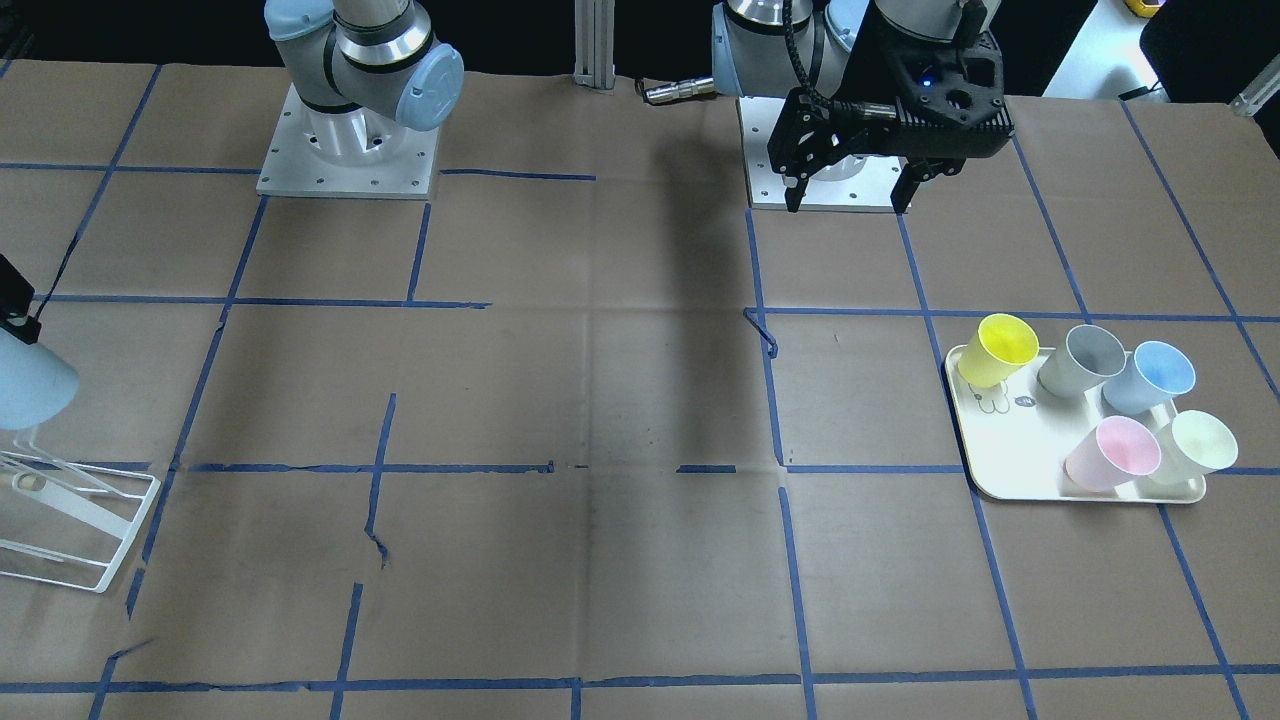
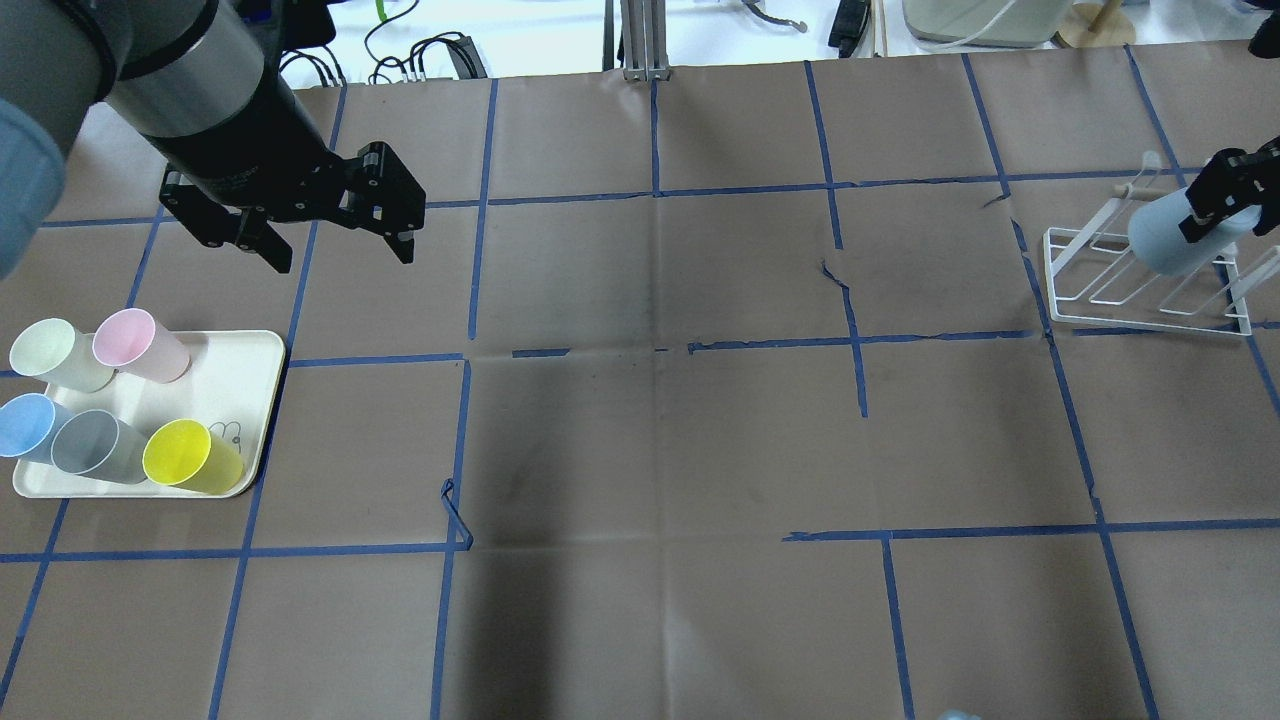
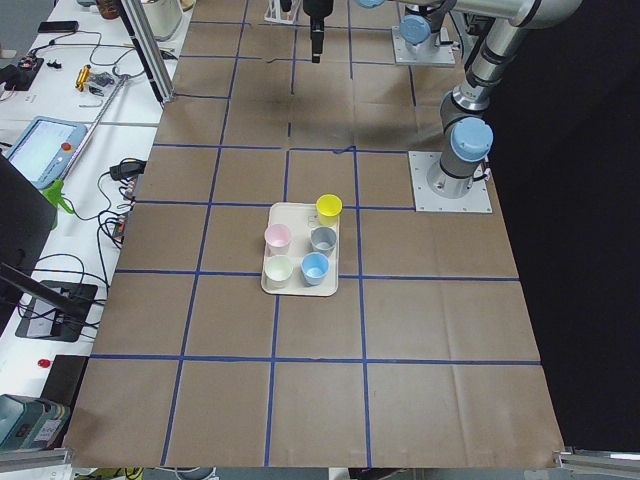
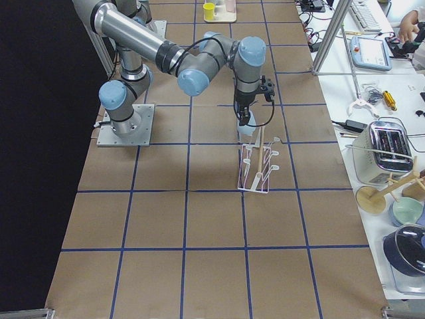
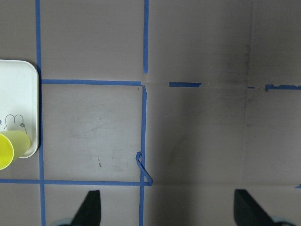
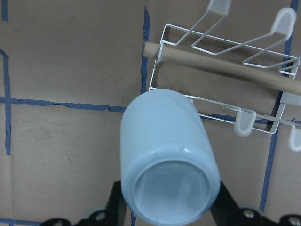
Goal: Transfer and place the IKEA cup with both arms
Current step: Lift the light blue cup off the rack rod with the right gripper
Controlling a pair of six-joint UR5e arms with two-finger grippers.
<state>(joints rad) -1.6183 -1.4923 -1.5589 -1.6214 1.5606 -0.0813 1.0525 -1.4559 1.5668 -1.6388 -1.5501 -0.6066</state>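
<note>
The IKEA cup (image 2: 1165,240) is pale blue and is held tilted in my right gripper (image 2: 1222,200), just above the white wire rack (image 2: 1100,290). In the right wrist view the cup (image 6: 169,160) shows its closed base toward the camera, and its mouth points down toward the rack (image 6: 211,56). It also shows at the left edge of the front view (image 1: 30,378). My left gripper (image 2: 342,256) is open and empty, hanging above the table near the tray (image 2: 255,350). It also shows in the front view (image 1: 850,205).
The cream tray (image 1: 1010,465) holds several cups: yellow (image 1: 998,350), grey (image 1: 1082,360), a light-blue twin (image 1: 1150,378), pink (image 1: 1112,455) and pale green (image 1: 1195,447). Blue tape lines cross the brown table. The left arm's base (image 1: 820,190) stands behind the left gripper.
</note>
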